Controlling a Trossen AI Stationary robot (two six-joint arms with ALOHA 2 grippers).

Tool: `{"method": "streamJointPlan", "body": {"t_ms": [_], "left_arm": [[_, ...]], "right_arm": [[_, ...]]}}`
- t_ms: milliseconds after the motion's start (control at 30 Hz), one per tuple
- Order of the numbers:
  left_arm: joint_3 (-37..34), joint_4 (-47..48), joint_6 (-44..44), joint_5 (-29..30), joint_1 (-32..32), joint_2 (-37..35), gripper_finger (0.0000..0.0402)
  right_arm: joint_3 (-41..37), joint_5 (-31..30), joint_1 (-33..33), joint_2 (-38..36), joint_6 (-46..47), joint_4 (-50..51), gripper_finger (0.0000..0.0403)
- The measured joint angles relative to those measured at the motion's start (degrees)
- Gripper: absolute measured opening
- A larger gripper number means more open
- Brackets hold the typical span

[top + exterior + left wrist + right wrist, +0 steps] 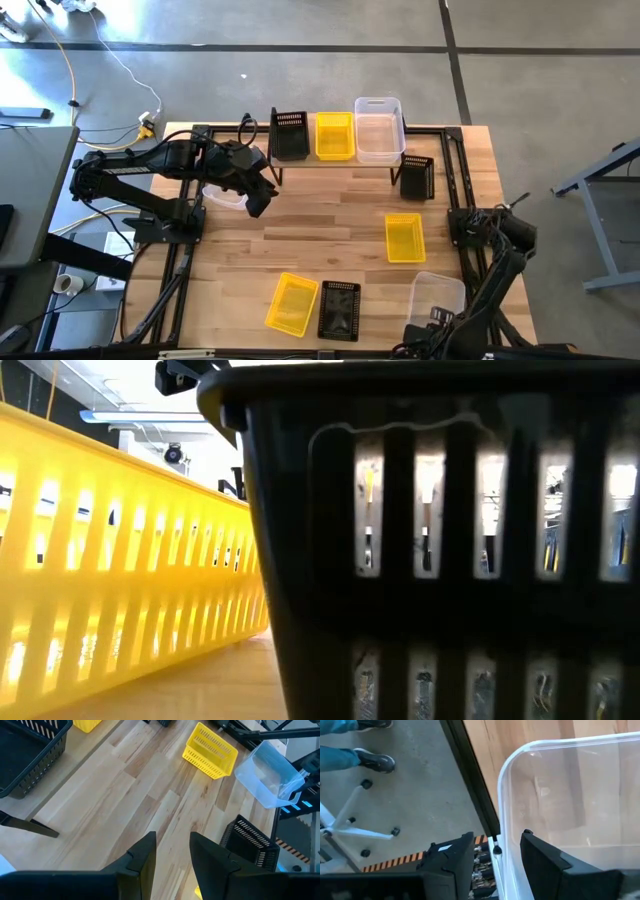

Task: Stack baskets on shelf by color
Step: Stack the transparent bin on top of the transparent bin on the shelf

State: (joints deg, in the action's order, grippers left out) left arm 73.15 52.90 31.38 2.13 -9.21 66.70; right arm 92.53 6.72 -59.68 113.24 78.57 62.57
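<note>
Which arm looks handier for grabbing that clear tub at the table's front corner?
Right. The right gripper sits open astride the clear basket's rim; the left gripper hangs across the table beside the shelf.

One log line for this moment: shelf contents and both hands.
shelf: black basket, yellow basket, clear basket | left hand: open, empty, near shelf | right hand: open, at clear basket rim
</note>
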Motion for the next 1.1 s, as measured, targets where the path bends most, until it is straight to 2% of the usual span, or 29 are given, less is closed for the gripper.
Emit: {"method": "streamJointPlan", "body": {"t_ms": [467, 633, 767, 933, 1100], "left_arm": [[0.00, 0.00, -0.02, 0.00, -0.01, 0.00, 0.0108], [0.01, 0.00, -0.02, 0.00, -0.02, 0.00, 0.0108], [0.01, 0.00, -0.02, 0.00, -0.02, 0.00, 0.0108], [0.00, 0.00, -0.04, -0.01, -0.02, 0.01, 0.0108], [0.00, -0.01, -0.04, 0.00, -0.02, 0.00, 0.0108]], "right_arm": [[0.00, 0.05, -0.04, 7.22, 2.42, 1.90, 0.0145], [0.00, 0.07, -0.24, 8.36, 2.42, 1.90, 0.0133], [-0.02, 0.88, -0.37, 8.43, 2.43, 1.90, 0.0102], [-0.02, 3.61, -0.18, 8.40, 2.44, 1.82, 0.0018], [2.26, 4.22, 0.50, 8.40, 2.59, 2.10, 0.0007]]}}
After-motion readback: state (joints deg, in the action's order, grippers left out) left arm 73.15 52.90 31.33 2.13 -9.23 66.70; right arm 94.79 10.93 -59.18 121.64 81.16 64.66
